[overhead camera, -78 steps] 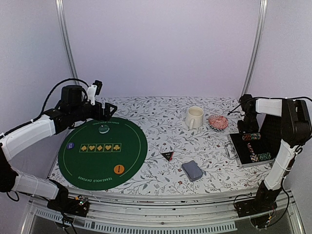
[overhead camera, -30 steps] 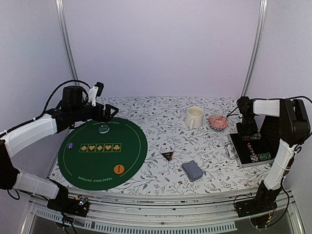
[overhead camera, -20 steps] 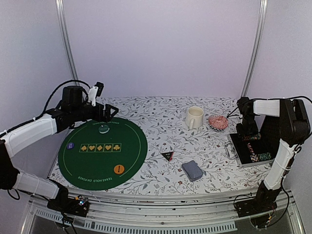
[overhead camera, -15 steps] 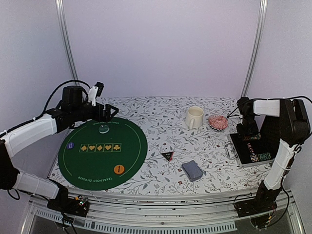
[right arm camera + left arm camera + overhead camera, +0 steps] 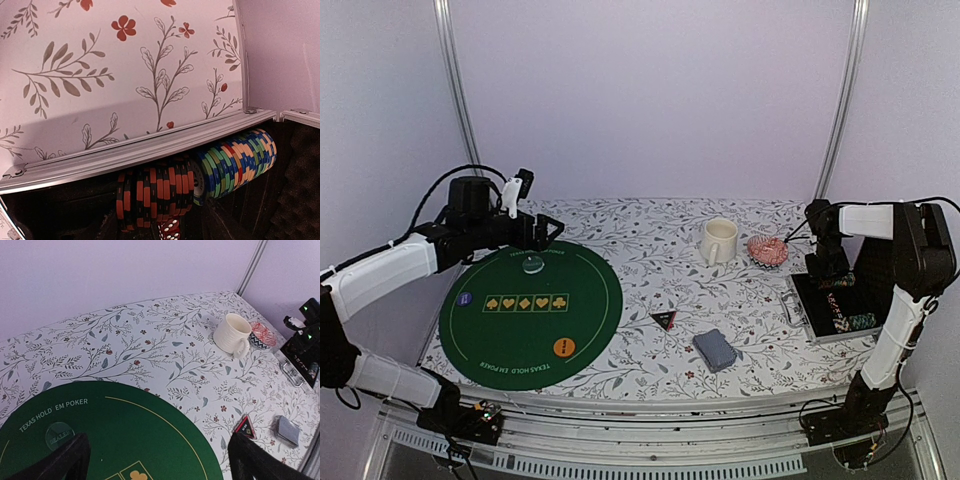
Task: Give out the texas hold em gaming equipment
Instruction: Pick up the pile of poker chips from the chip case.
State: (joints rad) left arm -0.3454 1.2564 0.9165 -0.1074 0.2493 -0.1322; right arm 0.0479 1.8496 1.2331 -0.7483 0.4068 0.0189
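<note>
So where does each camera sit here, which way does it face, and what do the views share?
Top external: above and behind the bases, looking down on the floral table; both arms show, left gripper over the green mat, right gripper at the chip case.
Left wrist: above the mat, facing across toward the mug; own open fingers at the bottom.
Right wrist: close over the case's rim, facing the poker chips; its fingers hardly show.
Shared: top and left wrist both show mug, triangular marker and card deck.
</note>
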